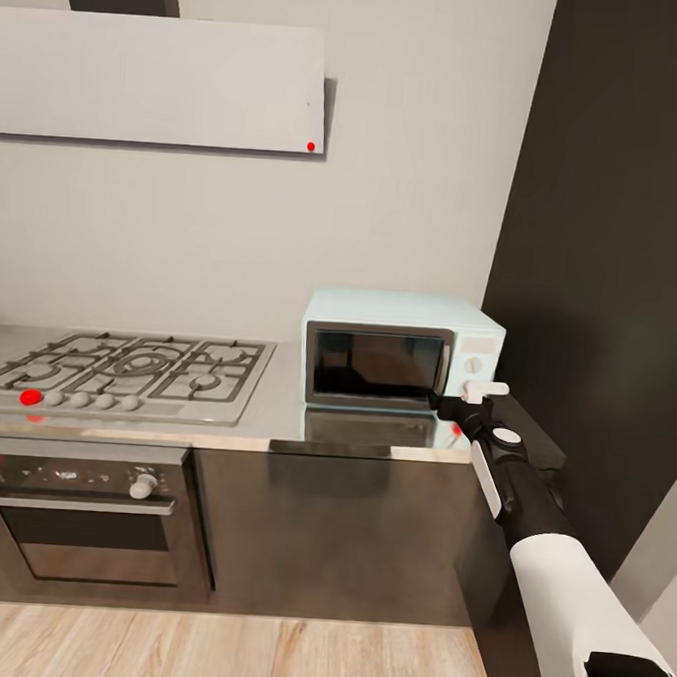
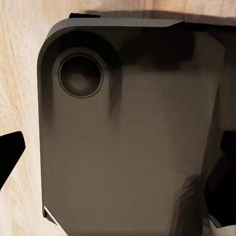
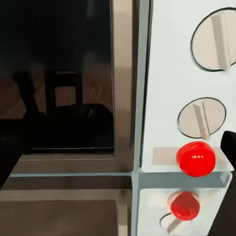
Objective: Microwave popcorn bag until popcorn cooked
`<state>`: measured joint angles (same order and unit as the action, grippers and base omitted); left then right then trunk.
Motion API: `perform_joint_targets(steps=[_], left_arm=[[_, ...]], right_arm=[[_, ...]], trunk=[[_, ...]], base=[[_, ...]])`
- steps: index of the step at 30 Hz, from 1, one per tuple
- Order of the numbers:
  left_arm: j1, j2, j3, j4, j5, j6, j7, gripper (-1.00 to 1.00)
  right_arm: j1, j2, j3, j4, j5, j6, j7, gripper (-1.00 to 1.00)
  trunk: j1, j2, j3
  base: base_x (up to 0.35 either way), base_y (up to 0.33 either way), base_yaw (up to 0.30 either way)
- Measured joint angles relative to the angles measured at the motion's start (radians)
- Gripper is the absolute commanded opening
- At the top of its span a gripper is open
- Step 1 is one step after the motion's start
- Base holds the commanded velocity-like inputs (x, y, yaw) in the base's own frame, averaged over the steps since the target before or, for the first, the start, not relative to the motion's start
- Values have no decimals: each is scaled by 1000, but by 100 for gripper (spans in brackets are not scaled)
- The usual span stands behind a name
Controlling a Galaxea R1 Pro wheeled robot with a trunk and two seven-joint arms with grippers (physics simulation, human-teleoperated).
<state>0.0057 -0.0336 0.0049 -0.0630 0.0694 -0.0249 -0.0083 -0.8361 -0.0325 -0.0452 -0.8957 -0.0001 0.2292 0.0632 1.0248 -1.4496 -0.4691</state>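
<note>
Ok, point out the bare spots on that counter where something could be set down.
A bare strip of countertop lies between the gas hob and the microwave, plus a narrow band in front of the microwave. The microwave's right side is crowded: the right end effector sits at its knobs.

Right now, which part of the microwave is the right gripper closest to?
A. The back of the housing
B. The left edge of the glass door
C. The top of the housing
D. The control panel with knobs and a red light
D: in the head view the right gripper is at the microwave control panel, and the right wrist view shows the knobs and red light up close.
</note>
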Motion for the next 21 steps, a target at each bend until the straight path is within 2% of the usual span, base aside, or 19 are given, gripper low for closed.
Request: perform_joint_targets(steps=[15,21], left_arm=[[0,0,0,1,0,0,1,100],[0,0,0,1,0,0,1,100]], right_arm=[[0,-5,-1,11,-3,2,-2,100],[0,-7,-3,27,-4,1,-40,100]], trunk=[[0,0,0],[0,0,0]], base=[[119,0,0],[104,0,0]])
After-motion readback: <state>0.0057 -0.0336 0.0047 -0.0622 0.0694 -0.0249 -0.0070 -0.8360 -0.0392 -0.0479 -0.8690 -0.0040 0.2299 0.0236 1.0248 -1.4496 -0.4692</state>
